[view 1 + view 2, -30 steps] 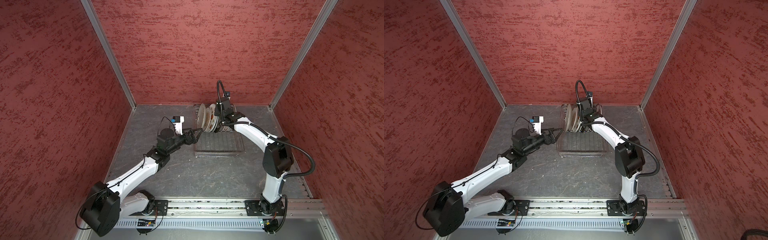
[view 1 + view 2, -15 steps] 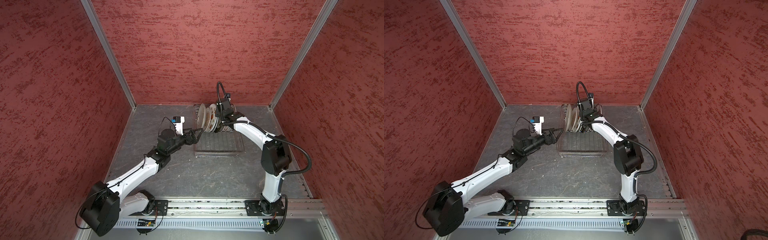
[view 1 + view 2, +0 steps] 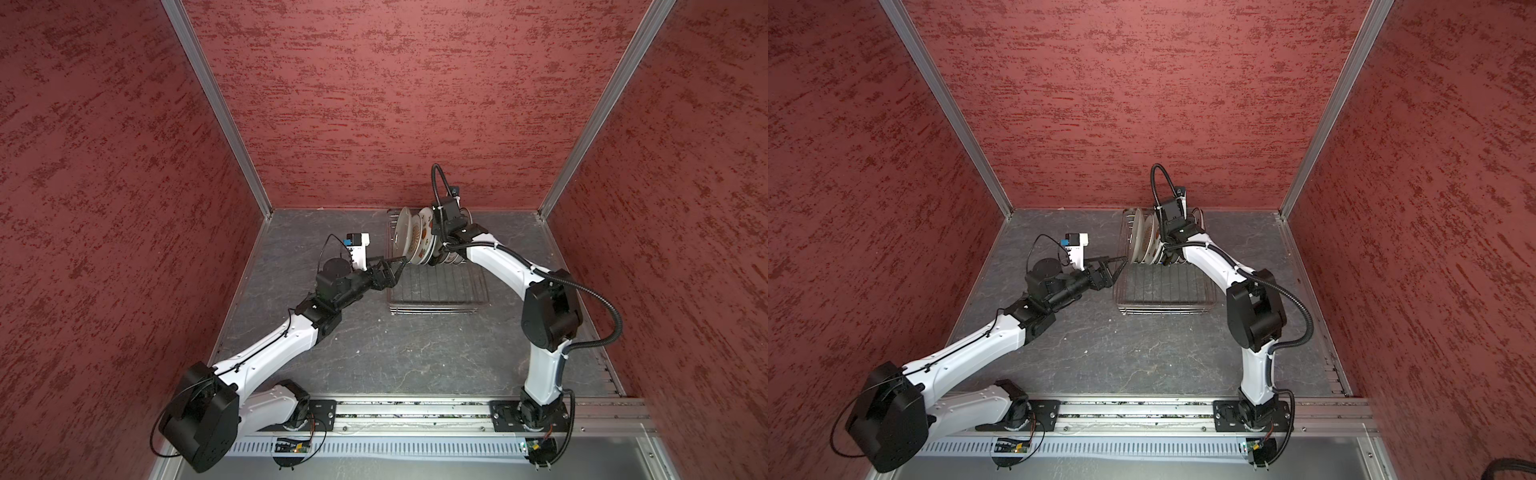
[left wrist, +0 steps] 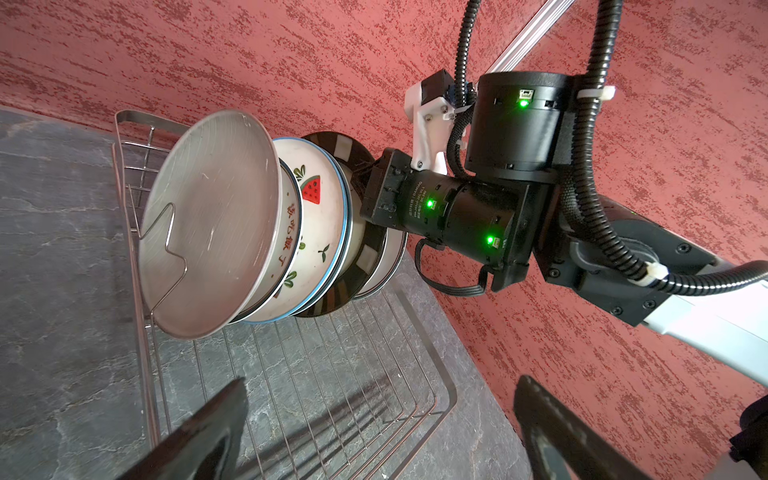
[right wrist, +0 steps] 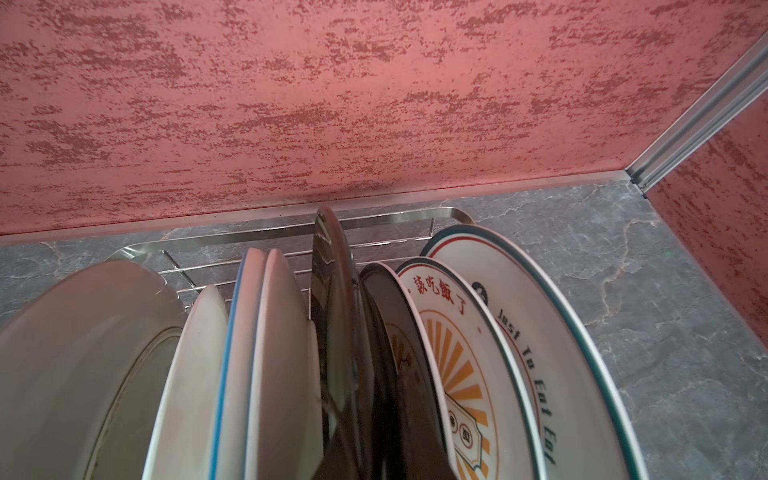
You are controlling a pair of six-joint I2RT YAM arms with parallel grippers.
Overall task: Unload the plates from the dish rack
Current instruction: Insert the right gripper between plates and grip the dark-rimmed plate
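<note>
- Evidently, the right claw (image 4: 362, 185) was clamped on the dark-rimmed plate (image 5: 332, 316), among plates (image 4: 320, 232) standing upright at the rack's (image 3: 436, 293) far end.
- Meanwhile the left claw (image 3: 401, 262) gaped wide beside the rack's left edge.

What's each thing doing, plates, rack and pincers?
Round printed dinner plates: standing on edge in the rack.
Black-rimmed round plate: gripped at its top edge.
Silver wire dish rack: loaded at its far end only.
Left pincer: open, holding nothing.
Right pincer: shut on that plate's rim.
</note>
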